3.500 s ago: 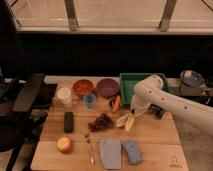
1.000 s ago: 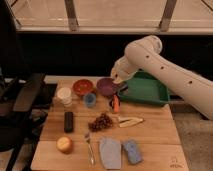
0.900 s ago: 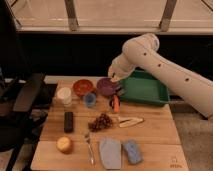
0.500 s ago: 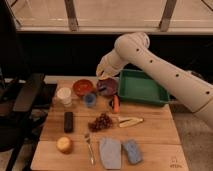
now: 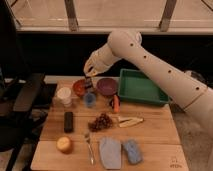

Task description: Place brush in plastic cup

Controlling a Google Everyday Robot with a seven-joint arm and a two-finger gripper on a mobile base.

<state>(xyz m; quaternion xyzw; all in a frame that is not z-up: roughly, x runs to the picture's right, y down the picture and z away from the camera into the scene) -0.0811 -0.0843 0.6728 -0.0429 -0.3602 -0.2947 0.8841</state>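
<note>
My gripper (image 5: 90,71) hangs above the back left of the wooden table, shut on the brush (image 5: 88,83). The brush is a slim dark stick that points down from the fingers. Directly below it stands the small light-blue plastic cup (image 5: 90,99), between the red bowl (image 5: 79,87) and the purple bowl (image 5: 107,86). The brush tip is well above the cup's rim and in front of the red bowl. The white arm reaches in from the right, over the green tray (image 5: 140,88).
A white cup (image 5: 64,95) stands left of the blue cup. On the table lie a carrot (image 5: 116,103), grapes (image 5: 101,121), a banana (image 5: 129,121), a black block (image 5: 68,121), a fork (image 5: 89,147), an orange fruit (image 5: 64,144), a grey cloth (image 5: 110,152) and a blue sponge (image 5: 132,151). A dark chair (image 5: 22,97) stands at the left.
The arm has swung left from over the banana, carrying the brush to a spot above the blue cup.
</note>
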